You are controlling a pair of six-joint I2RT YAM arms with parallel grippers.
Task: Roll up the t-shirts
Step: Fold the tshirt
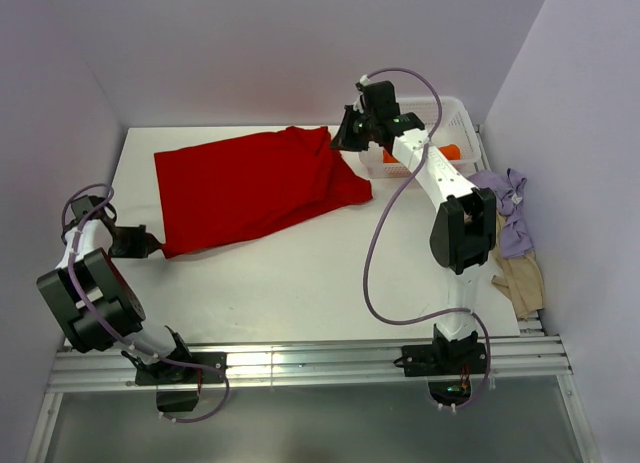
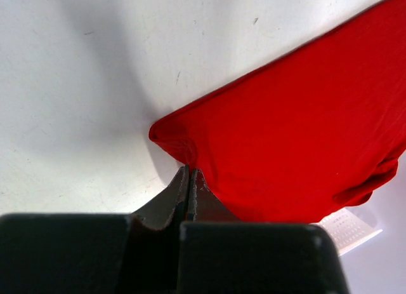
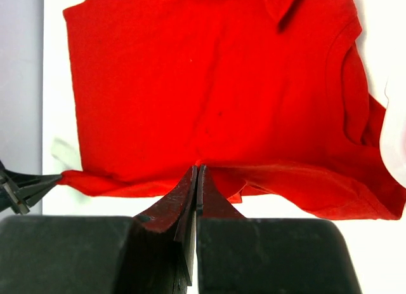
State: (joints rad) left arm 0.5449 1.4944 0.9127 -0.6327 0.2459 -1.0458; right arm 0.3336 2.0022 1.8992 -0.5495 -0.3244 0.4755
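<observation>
I count four shirts in here, though only one is laid out. The red t-shirt [image 1: 255, 188] lies spread across the far left half of the white table [image 1: 300, 293], mostly flat, with its collar end toward the right and a few folds along that side. The other three are off to the right: a bit of an orange t-shirt [image 1: 451, 151] shows inside the one white mesh basket [image 1: 455, 108] in the far right corner, and a lavender t-shirt [image 1: 508, 223] and a beige t-shirt [image 1: 522, 281] lie crumpled along the right edge, the beige one nearer the front and partly over the side. There are two arms. The left gripper [image 1: 155, 247] sits low at the near left corner of the red shirt, fingers pressed together with the puckered corner of cloth pinched between them. The right gripper [image 1: 340, 141] is at the collar end, just beside the basket, also squeezed tight on the red fabric's edge. The tabletop is plain matte white with faint scuffs. Pale lilac walls [image 1: 250, 53] box it in on three sides, and a metal rail [image 1: 300, 363] carries both arm bases along the front.
</observation>
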